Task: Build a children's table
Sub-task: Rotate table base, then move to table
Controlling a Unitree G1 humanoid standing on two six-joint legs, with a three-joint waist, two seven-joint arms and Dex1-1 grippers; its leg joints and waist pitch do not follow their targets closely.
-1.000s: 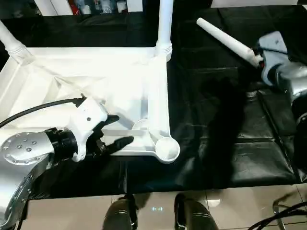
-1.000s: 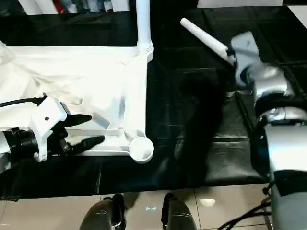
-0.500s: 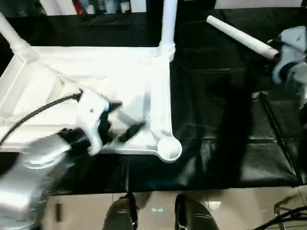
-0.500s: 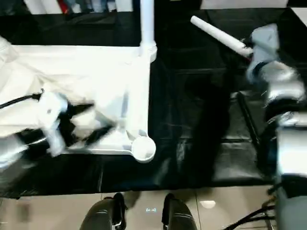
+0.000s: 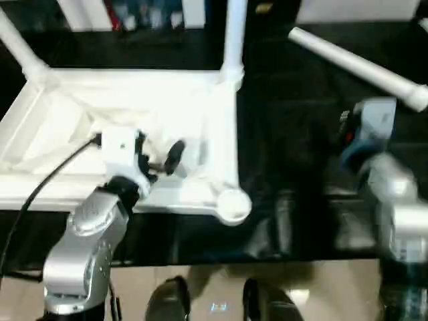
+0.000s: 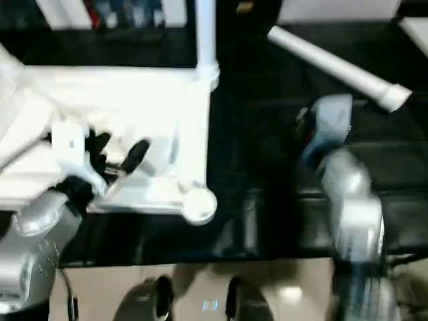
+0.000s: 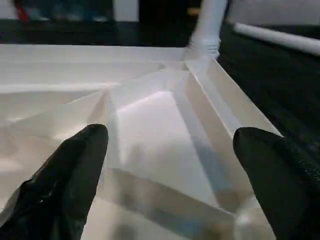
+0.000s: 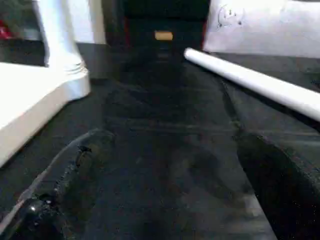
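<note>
Your left arm (image 5: 83,247) rises from the lower left of the head view, the silver forearm pointing forward and a black cable running back from the white wrist housing. Your left end effector (image 5: 160,157) has its two black fingers (image 7: 70,175) spread wide apart, and nothing is between them. Your right arm (image 5: 394,200) reaches forward on the right side, the grey wrist ahead of the silver forearm. Your right end effector (image 8: 160,210) also stands wide open, holding nothing.
</note>
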